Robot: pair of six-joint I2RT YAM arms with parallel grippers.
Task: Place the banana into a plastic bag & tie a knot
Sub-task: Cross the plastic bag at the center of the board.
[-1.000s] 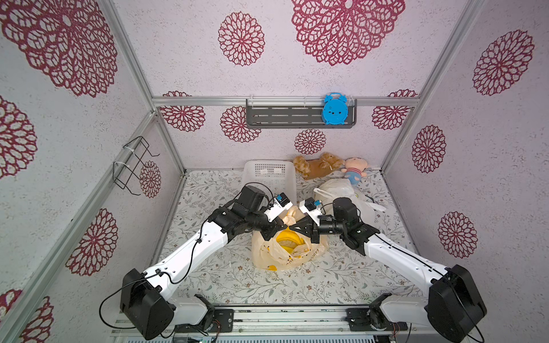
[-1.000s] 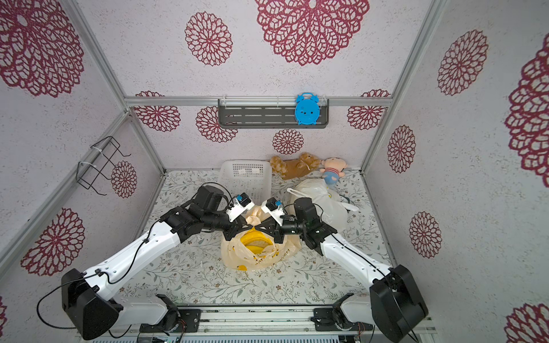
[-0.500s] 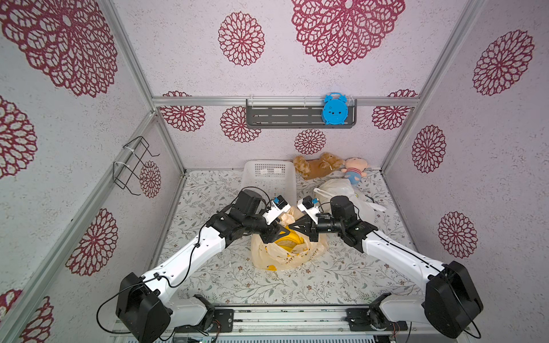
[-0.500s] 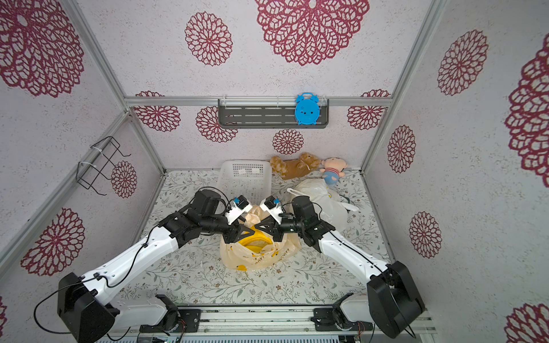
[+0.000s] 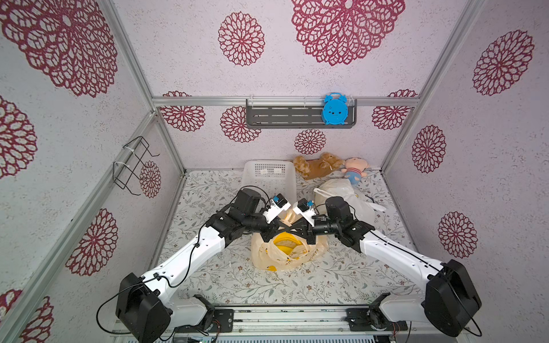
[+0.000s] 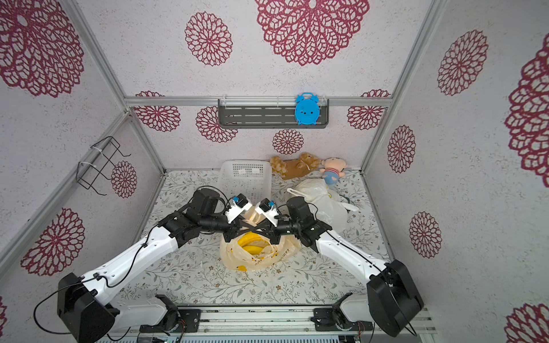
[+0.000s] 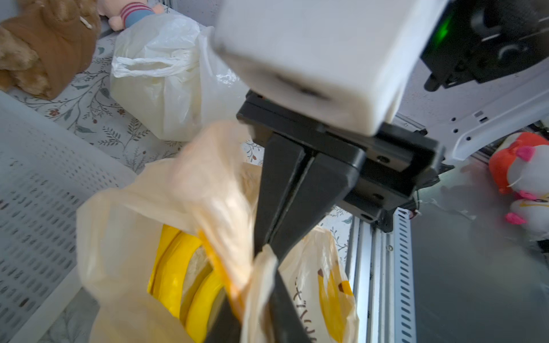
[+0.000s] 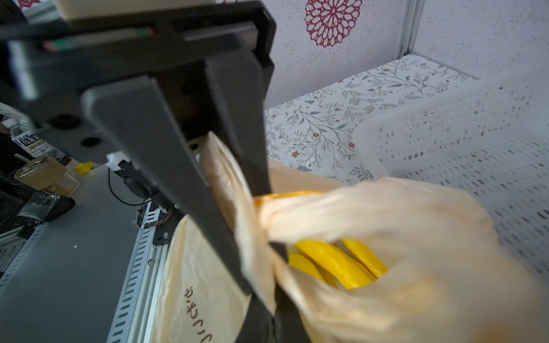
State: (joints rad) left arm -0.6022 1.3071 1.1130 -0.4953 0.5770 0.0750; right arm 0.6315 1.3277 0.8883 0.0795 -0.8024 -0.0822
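**Left hand** (image 5: 285,226): I am reaching it in from my left side. The forearm is rising inward over the worktop (image 5: 214,267), and the fingers are slanting partway down. It is clenching on a gathered strip of the plastic bag (image 5: 264,258). In the right wrist view the film is pinched between its two long black fingers (image 8: 166,166).

**Right hand** (image 5: 284,229): I am holding it in a mirrored pose from the opposite side. In both top views its fingers are crossing my left hand's in an X directly above the bag's mouth. In the left wrist view its fingers (image 7: 297,193) are pressing flat together and nipping another strip of the bag at their tips.

**Strips:** They are crossing each other between my two hands. The wrist views are blurred there, so I cannot tell whether they are looped.

**Banana** (image 5: 285,241): It is lying inside the bag, showing yellow through the open mouth under my crossed hands.

**Bag:** It is sitting on the middle of the worktop, just beside the white basket (image 5: 269,175).

**Surroundings:** A white bag (image 5: 344,190) is lying behind my right arm. A brown teddy (image 5: 315,166) and a doll (image 5: 355,170) are resting against the rear wall.
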